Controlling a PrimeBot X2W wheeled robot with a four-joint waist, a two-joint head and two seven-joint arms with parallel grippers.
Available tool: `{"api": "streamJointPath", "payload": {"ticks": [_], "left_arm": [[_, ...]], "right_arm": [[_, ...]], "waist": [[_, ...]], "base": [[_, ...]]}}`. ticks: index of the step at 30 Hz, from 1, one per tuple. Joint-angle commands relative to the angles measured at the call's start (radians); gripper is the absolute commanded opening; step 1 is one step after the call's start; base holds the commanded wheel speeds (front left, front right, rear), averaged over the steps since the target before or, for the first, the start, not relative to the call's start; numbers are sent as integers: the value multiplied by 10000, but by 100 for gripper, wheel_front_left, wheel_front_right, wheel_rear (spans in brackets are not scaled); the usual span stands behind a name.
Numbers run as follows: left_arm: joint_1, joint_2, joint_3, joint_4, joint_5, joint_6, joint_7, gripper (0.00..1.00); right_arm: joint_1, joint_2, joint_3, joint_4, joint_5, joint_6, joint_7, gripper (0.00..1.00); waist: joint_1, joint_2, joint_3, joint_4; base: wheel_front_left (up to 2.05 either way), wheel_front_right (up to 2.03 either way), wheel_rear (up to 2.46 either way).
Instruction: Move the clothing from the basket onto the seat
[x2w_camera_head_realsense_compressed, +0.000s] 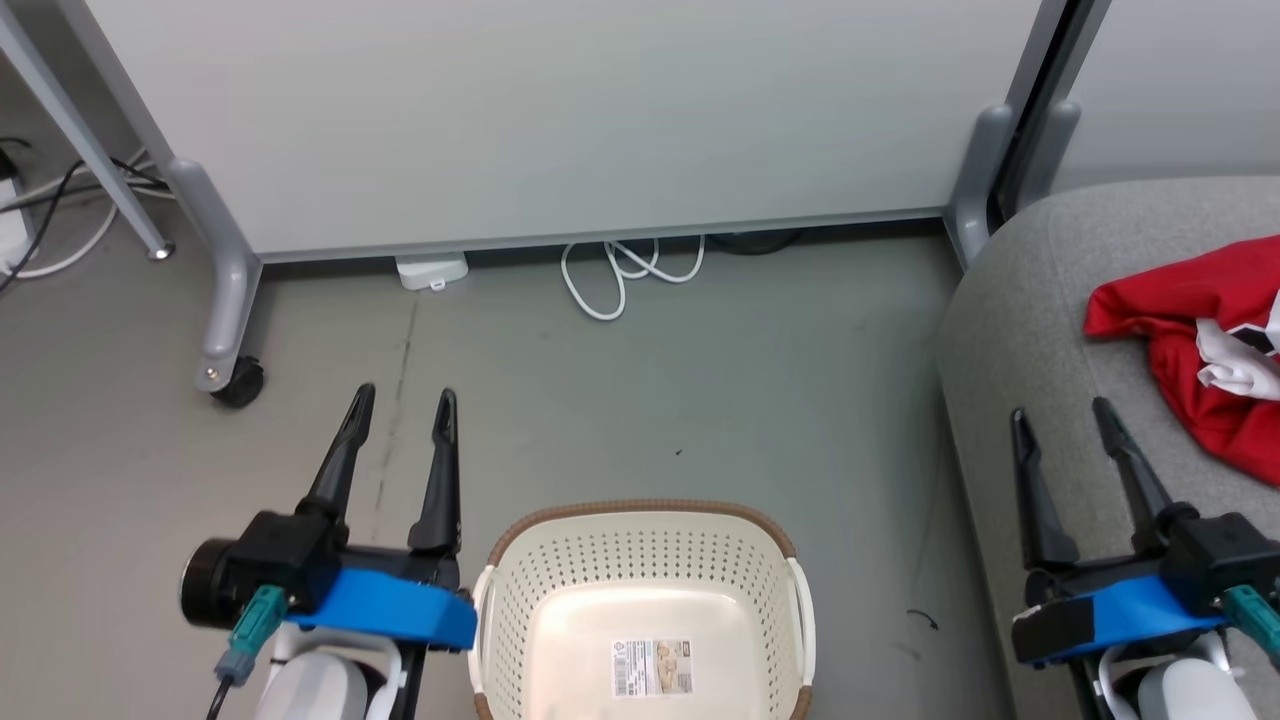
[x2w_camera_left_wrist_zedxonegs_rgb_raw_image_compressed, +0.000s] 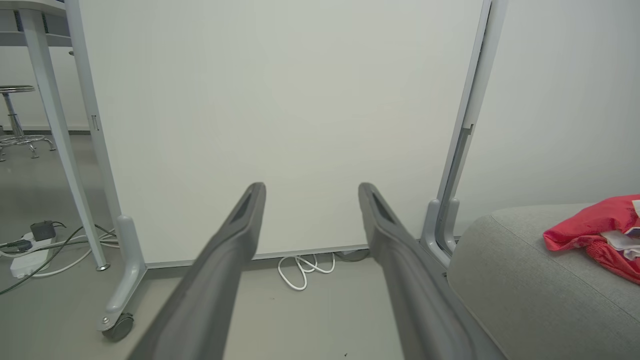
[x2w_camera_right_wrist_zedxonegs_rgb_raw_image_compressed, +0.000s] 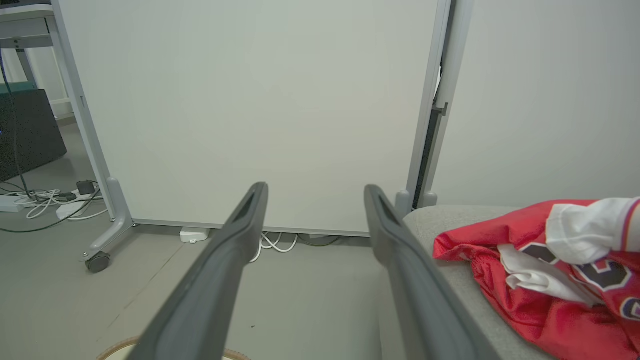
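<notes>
Head view gives us the basket (x2w_camera_head_realsense_compressed: 645, 545) on the floor (x2w_camera_head_realsense_compressed: 700, 400) between our two arms, and as far as we can see it holds nothing. Its cream bottom is bare except for a printed label (x2w_camera_head_realsense_compressed: 651, 668). The picture's edge cuts off its nearest part, so we cannot vouch for that strip.

The clothing (x2w_camera_head_realsense_compressed: 1195, 340) lies in a crumpled red heap on the sofa (x2w_camera_head_realsense_compressed: 1010, 330) to our right, well apart from the basket. In the right wrist view we make out white trim and black lettering on it. We cannot tell where one garment ends and the other begins, and part of the heap runs off the picture.

Both arms hang low, fingers pointing toward the white partition (x2w_camera_head_realsense_compressed: 560, 120). The left jaws stand wide apart over bare floor just beside the basket's left wall, with nothing between them. The right jaws stand just as wide above the sofa's front edge, near the heap but not touching it, and grip nothing.

Both arms are moving in that spread, empty pose. With the red cloth on the sofa and the basket looking empty, we judge the job done, unless something lies hidden in the basket's unseen near part.
</notes>
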Motion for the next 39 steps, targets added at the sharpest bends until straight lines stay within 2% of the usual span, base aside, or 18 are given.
{"api": "streamJointPath", "payload": {"ticks": [1, 9, 26, 27, 31, 39], "left_arm": [[268, -123, 322, -23, 170, -105, -28, 100], [1147, -572, 1234, -138, 754, -437, -28, 100], [1554, -856, 1777, 224, 1229, -706, -28, 100], [1558, -851, 1724, 245, 1194, -668, 3, 0], [1799, -869, 1706, 604, 1133, -666, 74, 0], [1656, -869, 1932, 586, -471, -689, 492, 0]], "right_arm": [[214, 72, 72, 53, 5, 3, -37, 100], [717, 211, 169, 221, 153, 5, -37, 100], [1118, 343, 86, 377, 271, 5, -37, 100], [1012, 313, 94, 394, 241, 0, 3, 0], [1095, 339, 92, 774, 295, 0, 87, 0], [929, 338, -15, 817, 1978, 0, 553, 0]], "waist": [[1, -1, -173, 16], [1, -1, -640, 92], [1, -1, -906, 128], [1, -1, -907, 125], [2, -1, -910, 122], [2, -1, -909, 68]], "base": [[0, 0, 0], [0, 0, 0], [0, 0, 0], [0, 0, 0], [0, 0, 0], [0, 0, 0]]}}
